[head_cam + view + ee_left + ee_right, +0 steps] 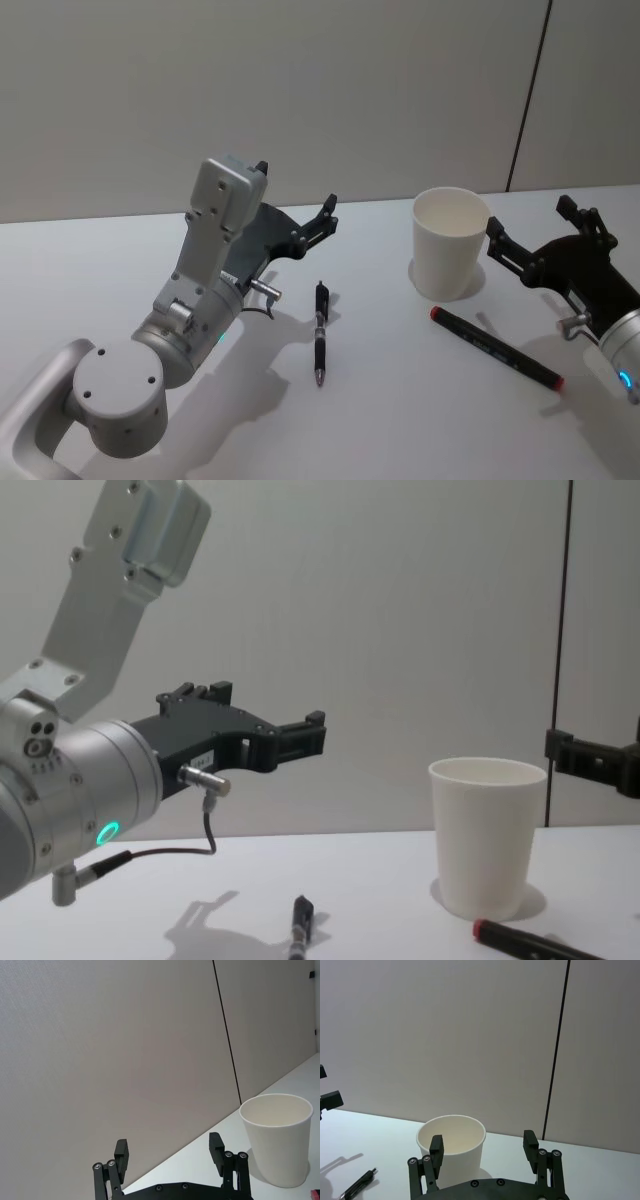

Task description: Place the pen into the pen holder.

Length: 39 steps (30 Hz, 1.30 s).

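- Approach stage, with nothing grasped yet: black pen (pixel 320 335) flat on the worktop (pixel 400 420), apart from the pen holder (pixel 450 245) on its left side.
- Left gripper (pixel 295 195) raised above and behind the black pen, fingers spread wide and empty.
- Right gripper (pixel 532 222) just beside the pen holder, fingers likewise wide apart and empty, with a red-tipped marker (pixel 495 347) lying near.
- Probably calls next for lowering onto the pen's barrel, closing, lifting, then tipping it upright over the rim.
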Each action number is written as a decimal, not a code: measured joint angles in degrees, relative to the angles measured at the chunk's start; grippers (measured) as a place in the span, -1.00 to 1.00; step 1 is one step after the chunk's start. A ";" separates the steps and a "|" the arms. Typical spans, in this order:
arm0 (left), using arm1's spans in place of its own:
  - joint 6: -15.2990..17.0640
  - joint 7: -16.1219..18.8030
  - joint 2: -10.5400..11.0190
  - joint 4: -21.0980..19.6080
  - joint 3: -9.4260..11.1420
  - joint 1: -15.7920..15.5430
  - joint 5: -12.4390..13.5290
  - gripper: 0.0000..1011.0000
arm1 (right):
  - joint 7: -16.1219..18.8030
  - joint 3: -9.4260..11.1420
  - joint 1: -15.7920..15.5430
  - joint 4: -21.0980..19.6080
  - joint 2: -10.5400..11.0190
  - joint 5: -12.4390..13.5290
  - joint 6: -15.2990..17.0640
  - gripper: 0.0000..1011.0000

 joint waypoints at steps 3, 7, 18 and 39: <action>0.00 0.00 0.00 0.00 0.00 0.00 0.00 0.98 | 0.00 0.00 0.00 0.00 0.00 0.00 0.00 0.98; 0.00 0.00 0.00 0.00 0.00 0.00 0.00 0.98 | 0.00 0.00 0.00 0.00 0.00 0.00 0.00 0.98; 0.00 0.00 0.00 0.00 0.00 0.00 0.00 0.98 | 0.00 0.00 0.00 0.00 0.00 0.00 0.00 0.98; 0.00 0.00 0.00 0.00 0.00 0.00 0.00 0.98 | 0.00 0.00 0.00 0.00 0.00 0.00 0.00 0.98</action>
